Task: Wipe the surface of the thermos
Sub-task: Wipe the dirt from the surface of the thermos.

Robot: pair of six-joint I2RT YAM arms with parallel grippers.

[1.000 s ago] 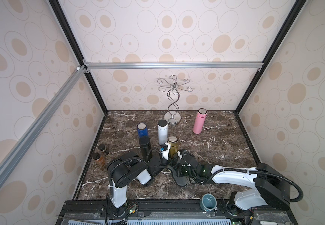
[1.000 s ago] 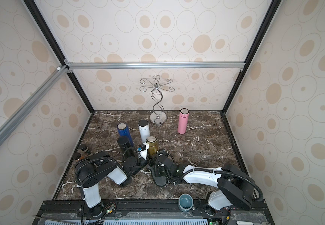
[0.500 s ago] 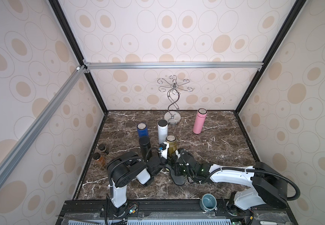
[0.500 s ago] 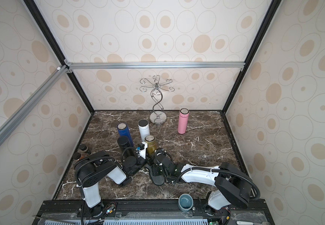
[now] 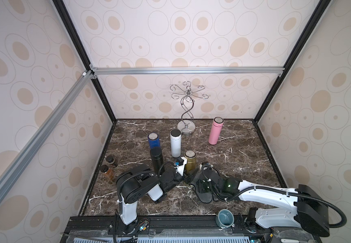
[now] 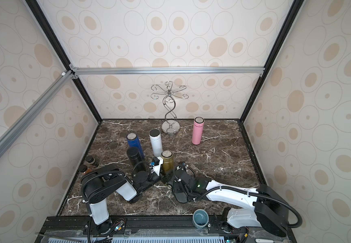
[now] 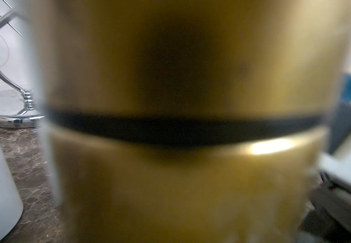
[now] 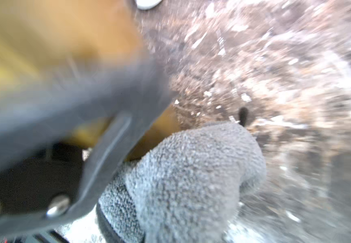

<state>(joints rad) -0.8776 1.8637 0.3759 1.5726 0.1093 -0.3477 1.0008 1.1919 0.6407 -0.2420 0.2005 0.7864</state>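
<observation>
Marble table (image 5: 233,151), gold thermos (image 5: 189,163), grey cloth (image 8: 191,178) alongside

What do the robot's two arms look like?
Both arms are built of white links and bulky black joint housings, with ribbed black hoses looping outside. The left arm has a white block with a blue plug near its wrist. The right arm shows a small green light and white cable ties.

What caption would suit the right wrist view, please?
Grey terry cloth beside the gold metal thermos, over brown marble tabletop.
</observation>
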